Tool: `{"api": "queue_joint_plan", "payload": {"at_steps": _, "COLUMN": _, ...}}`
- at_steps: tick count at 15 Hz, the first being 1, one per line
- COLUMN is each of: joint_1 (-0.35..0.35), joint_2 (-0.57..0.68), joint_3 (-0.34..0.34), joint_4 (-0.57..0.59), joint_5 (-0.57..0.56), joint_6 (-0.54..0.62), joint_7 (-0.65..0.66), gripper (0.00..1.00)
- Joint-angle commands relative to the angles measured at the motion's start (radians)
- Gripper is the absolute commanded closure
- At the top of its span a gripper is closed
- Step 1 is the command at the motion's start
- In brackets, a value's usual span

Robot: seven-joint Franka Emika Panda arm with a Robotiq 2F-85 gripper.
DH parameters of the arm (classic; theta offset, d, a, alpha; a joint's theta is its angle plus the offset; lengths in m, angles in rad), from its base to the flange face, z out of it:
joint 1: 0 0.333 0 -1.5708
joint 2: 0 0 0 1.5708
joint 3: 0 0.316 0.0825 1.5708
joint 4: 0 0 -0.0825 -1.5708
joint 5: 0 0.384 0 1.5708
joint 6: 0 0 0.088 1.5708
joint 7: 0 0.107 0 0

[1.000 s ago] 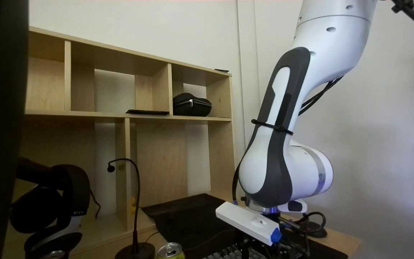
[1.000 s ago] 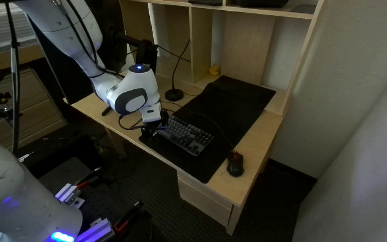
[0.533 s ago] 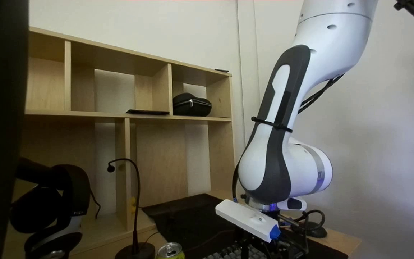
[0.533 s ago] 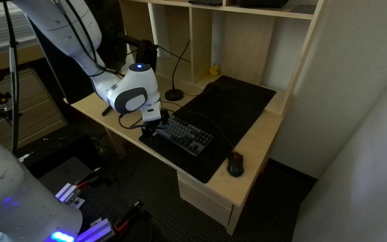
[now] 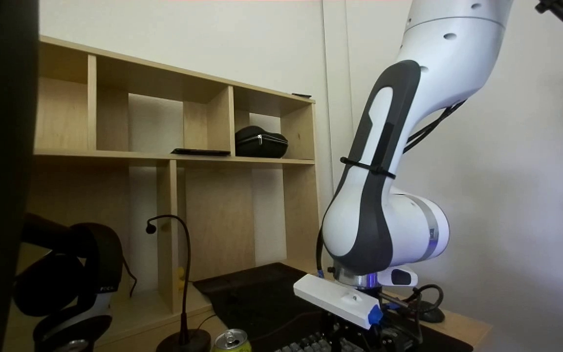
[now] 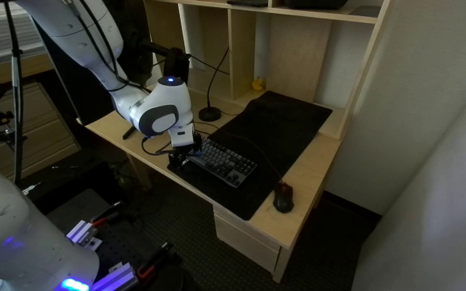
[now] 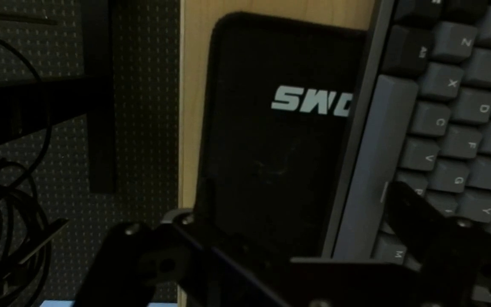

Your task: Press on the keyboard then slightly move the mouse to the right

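Observation:
The wide keyboard [image 6: 225, 162], dark with grey keys, lies on the black mat. It also shows in the wrist view [image 7: 452, 140] and partly in an exterior view [image 5: 306, 345]. My gripper [image 6: 186, 155] is low at the keyboard's end away from the mouse. In the wrist view my gripper [image 7: 301, 187] is open with nothing between its fingers. One finger is over the keys beside the space bar, the other over the mat. I cannot tell whether a finger touches the keys. The dark mouse [image 6: 283, 199] sits on bare wood beside the mat; it also shows behind my wrist [image 5: 430, 314].
The black desk mat [image 6: 285, 121] covers much of the wooden desk [image 6: 310, 173]. A lamp-like gooseneck stand [image 6: 210, 113] and a can [image 5: 232, 341] stand near the keyboard. A shelf unit [image 5: 242, 164] rises behind. The mouse cable crosses the mat.
The arm has shifted only slightly. The keyboard and mouse have not visibly moved.

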Motion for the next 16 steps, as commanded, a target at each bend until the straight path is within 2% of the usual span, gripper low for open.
{"api": "queue_joint_plan", "payload": {"at_steps": 1, "joint_1": 0.001, "joint_2": -0.007, "joint_3": 0.000, "joint_4": 0.003, "joint_5": 0.010, "joint_6": -0.033, "joint_7": -0.004, "gripper": 0.00}}
{"api": "queue_joint_plan", "payload": {"at_steps": 6, "joint_1": 0.000, "joint_2": -0.009, "joint_3": 0.002, "joint_4": 0.005, "joint_5": 0.013, "joint_6": -0.075, "joint_7": 0.009, "gripper": 0.00}}
{"api": "queue_joint_plan", "payload": {"at_steps": 9, "joint_1": -0.002, "joint_2": -0.002, "joint_3": 0.007, "joint_4": 0.003, "joint_5": 0.019, "joint_6": -0.030, "joint_7": 0.003, "gripper": 0.00}}
{"api": "queue_joint_plan", "payload": {"at_steps": 16, "joint_1": 0.004, "joint_2": -0.001, "joint_3": 0.001, "joint_4": 0.005, "joint_5": 0.010, "joint_6": -0.043, "joint_7": 0.007, "gripper": 0.00}}
